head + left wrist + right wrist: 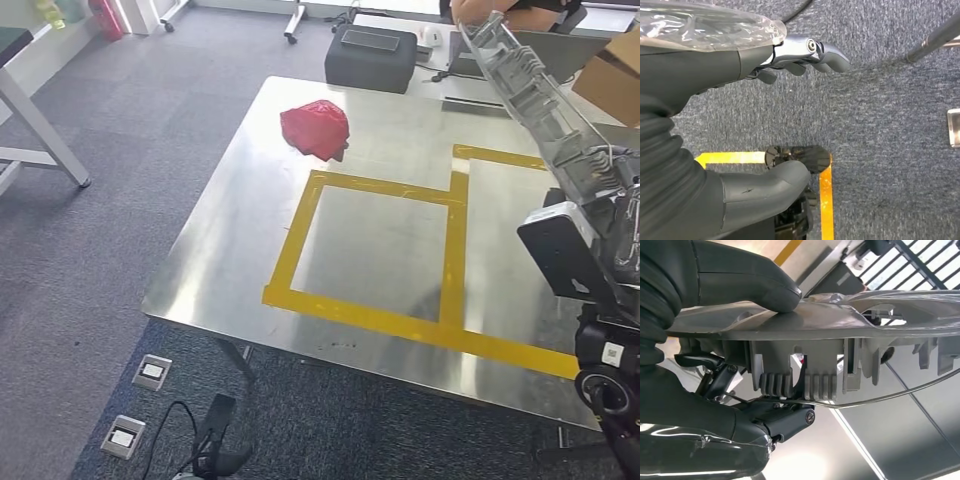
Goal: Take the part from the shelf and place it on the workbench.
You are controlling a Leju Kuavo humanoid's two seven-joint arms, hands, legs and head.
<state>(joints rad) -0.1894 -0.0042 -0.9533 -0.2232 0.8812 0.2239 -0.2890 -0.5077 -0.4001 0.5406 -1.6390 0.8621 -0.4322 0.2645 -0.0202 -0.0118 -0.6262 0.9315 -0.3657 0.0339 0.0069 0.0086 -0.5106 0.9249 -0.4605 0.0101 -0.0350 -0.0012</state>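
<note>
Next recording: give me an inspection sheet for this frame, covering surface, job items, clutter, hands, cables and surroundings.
Surface: steel workbench marked with yellow tape outlines.
Job items: long grey plastic part in clear wrap, held above the bench's right side.
Clutter: crumpled red bag on the bench; black case at the far edge.
Hands: right hand grips the part; left hand holds nothing, over carpet.
Cables: black cable on the floor near the bench.
Surroundings: grey carpet, floor sockets, cardboard box, a person's arm.
</note>
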